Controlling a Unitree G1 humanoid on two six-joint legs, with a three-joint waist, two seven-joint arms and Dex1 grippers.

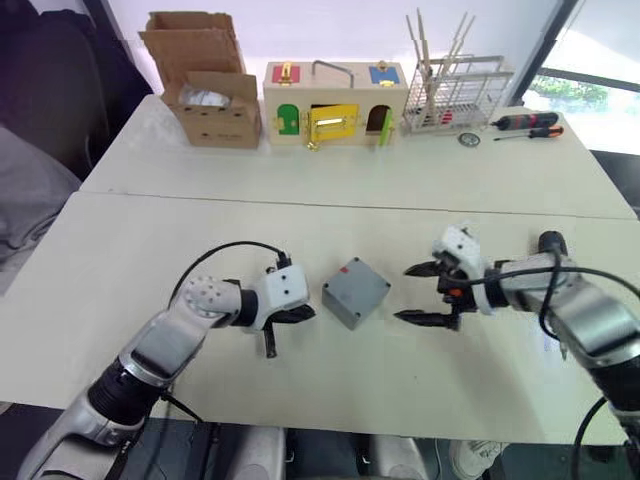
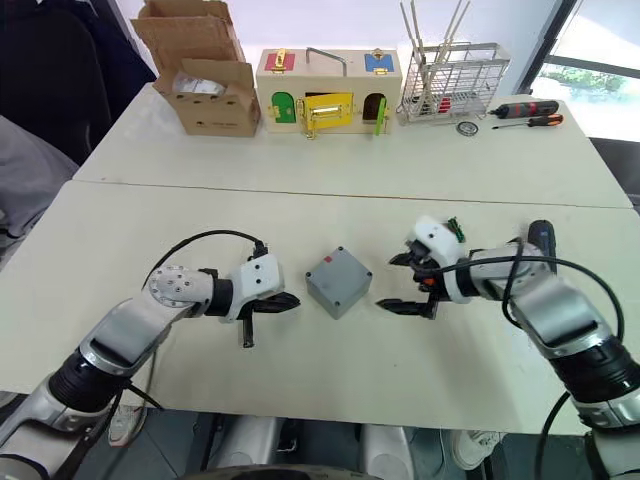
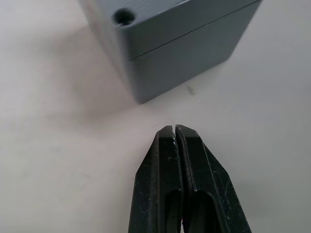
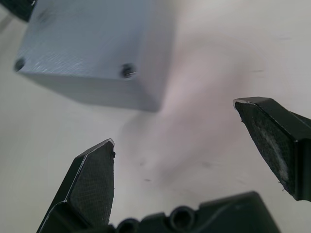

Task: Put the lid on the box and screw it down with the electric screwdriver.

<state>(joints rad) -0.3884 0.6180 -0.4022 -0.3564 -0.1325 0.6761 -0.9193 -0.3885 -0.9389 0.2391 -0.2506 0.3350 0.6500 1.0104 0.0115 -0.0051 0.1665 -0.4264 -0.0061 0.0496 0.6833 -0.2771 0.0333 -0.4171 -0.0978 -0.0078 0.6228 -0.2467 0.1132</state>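
A: Item one, the box [image 1: 355,291] — where did it stand?
B: Near the front middle of the table [image 1: 330,180], turned corner-on, between the two grippers. The lid [image 2: 336,271] already sat on top of it, the seam visible in the left wrist view, corner holes showing.

A: Item two, the left gripper [image 3: 175,132]?
B: Fingers pressed together, holding nothing, tips just beside the box's near corner but apart from it.

A: Item three, the right gripper [image 1: 425,293]?
B: Spread wide, empty, on the box's other side, not touching.

A: Item four, the electric screwdriver [image 2: 541,238]?
B: Lay well to the right behind the right forearm, partly hidden, in no hand.

A: Risks, as judged?
B: The lid appeared merely seated; whether any screw was driven could not be told. A nudge from the closed left fingers could slide the light box or shift the lid off its holes. The right arm would need to swing back for the driver, and its cable or elbow could knock that tool away

A: Other stock?
B: Cardboard carton [image 1: 205,88], wooden box [image 1: 334,106], wire rack [image 1: 456,95], hand screwdrivers [image 1: 526,124] along the far edge
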